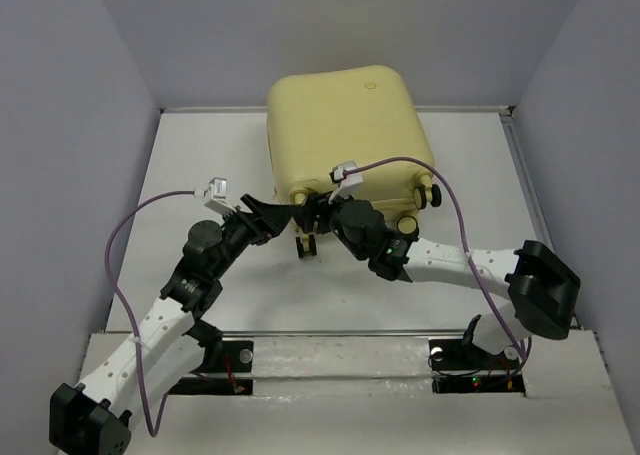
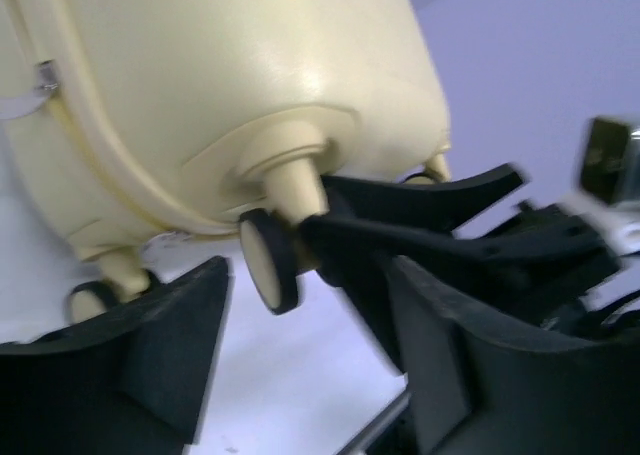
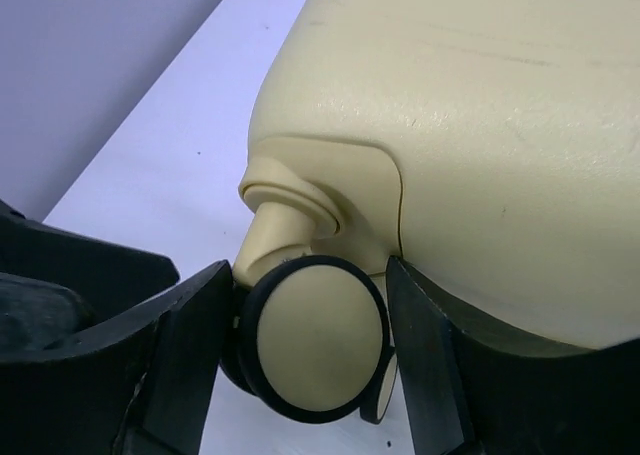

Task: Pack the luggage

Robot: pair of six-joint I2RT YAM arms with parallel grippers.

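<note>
A white table (image 1: 200, 165) sat between plain grey walls (image 1: 70, 95), with purple cables (image 1: 111, 265) looping over it. The luggage (image 1: 345, 125), a smooth pale yellow shell with rounded corners, lay closed at the far centre. The right gripper (image 3: 305, 315) was closing on a cream, black-rimmed wheel (image 3: 315, 350) between both fingers. The left gripper (image 2: 310, 315) was spread wide just beside it, holding nothing.

Your left arm (image 1: 160, 325) and right arm (image 1: 450, 260) are white perforated links with chunky black joints, black wedge fingers (image 2: 160, 355), and purple cables (image 1: 113, 265) looping off the wrists.
</note>
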